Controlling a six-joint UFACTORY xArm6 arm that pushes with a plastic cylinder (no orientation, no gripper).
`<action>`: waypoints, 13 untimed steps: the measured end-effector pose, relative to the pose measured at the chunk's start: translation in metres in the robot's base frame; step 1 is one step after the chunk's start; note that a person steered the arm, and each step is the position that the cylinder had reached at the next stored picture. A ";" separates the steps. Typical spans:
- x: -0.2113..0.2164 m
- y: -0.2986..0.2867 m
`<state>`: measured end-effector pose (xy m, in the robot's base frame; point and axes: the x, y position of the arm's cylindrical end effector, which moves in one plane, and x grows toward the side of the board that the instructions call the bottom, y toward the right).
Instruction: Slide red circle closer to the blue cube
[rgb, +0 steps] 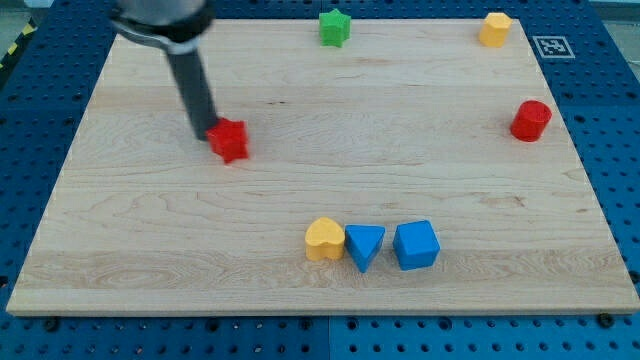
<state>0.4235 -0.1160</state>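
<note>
Tip (203, 133) touching red star (230, 140), on its left; no jaws, bare rod only; red circle (531, 120) far right of tip, slightly up, near board's right edge; blue cube (416, 245) right and down from tip, beside blue triangle (365, 245); needs approach from circle's upper right, push down-left.

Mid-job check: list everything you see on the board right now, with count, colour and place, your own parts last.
red circle: 1, red, view's right edge, mid height
blue cube: 1, blue, bottom centre, right end of a row
blue triangle: 1, blue, just left of the cube
yellow heart: 1, yellow, left end of that row
red star: 1, red, left of centre
green star: 1, green, top centre
yellow hexagon: 1, yellow, top right
wooden board: 1, light wood
my tip: 1, dark rod, at the red star's left side
</note>
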 end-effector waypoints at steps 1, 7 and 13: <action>0.031 0.071; -0.072 0.311; 0.035 0.344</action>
<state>0.4588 0.2278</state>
